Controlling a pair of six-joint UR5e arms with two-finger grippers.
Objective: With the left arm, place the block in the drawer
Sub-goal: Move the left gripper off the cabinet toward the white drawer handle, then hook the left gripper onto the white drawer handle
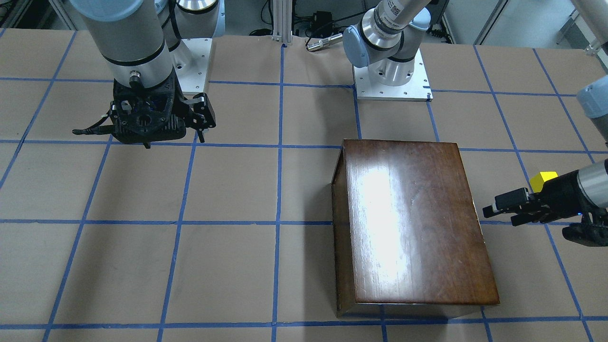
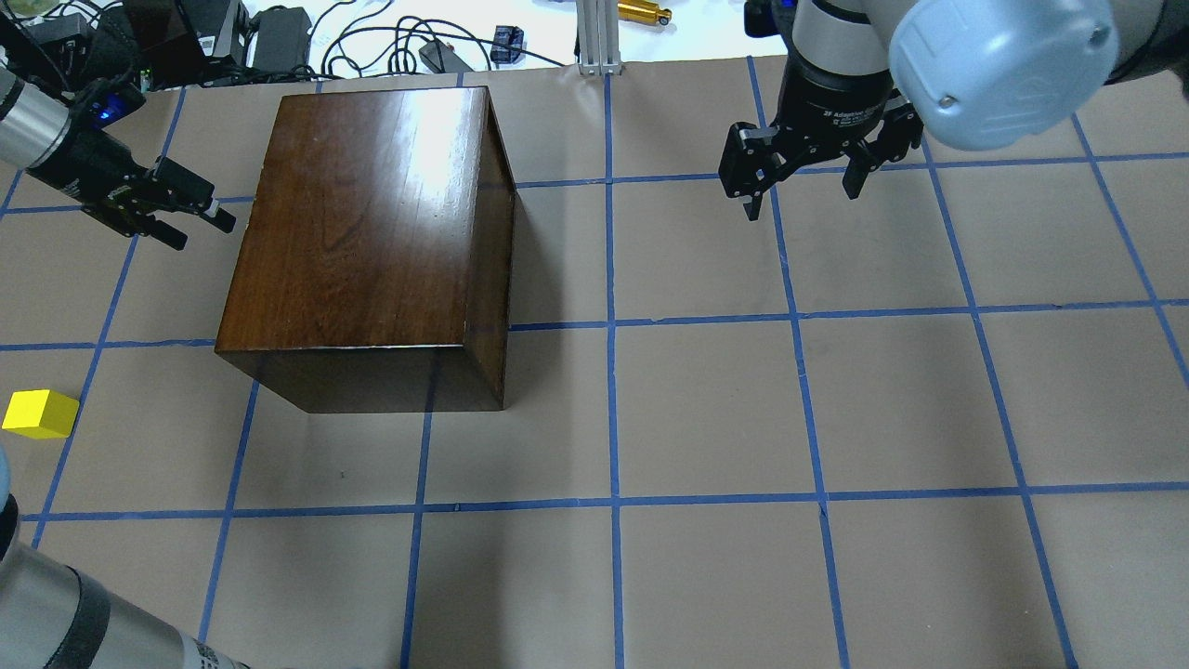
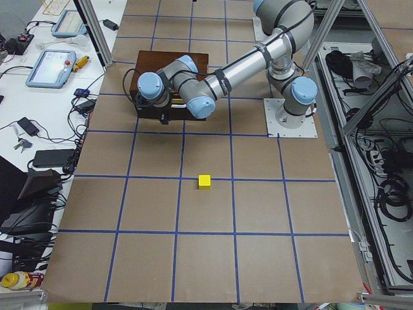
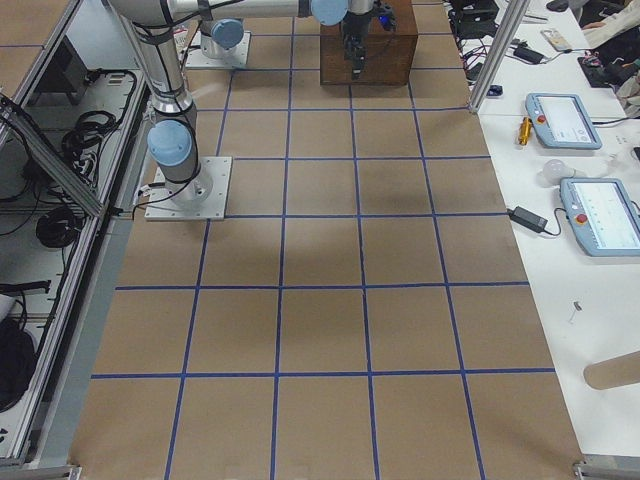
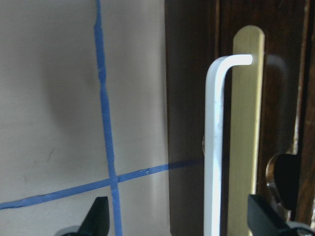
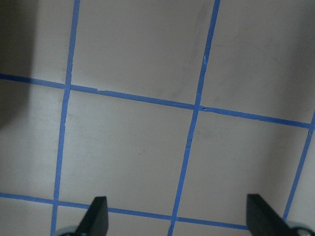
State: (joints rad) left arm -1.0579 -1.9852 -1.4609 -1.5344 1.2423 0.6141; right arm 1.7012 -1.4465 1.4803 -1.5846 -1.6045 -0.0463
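So from up top: the glossy dark-brown wooden box (image 2: 372,232) sits in the left half of the brown-paper table (image 2: 706,409) with its blue tape grid. The small bright yellow cube (image 2: 40,414) lies on its own out by the table's left edge, well apart from the box's near corner. The left arm's black pincer (image 2: 200,230) points at the box's left side, just beside it, fingers parted. The right arm's black pincer (image 2: 801,200) hangs spread wide over the far right squares.
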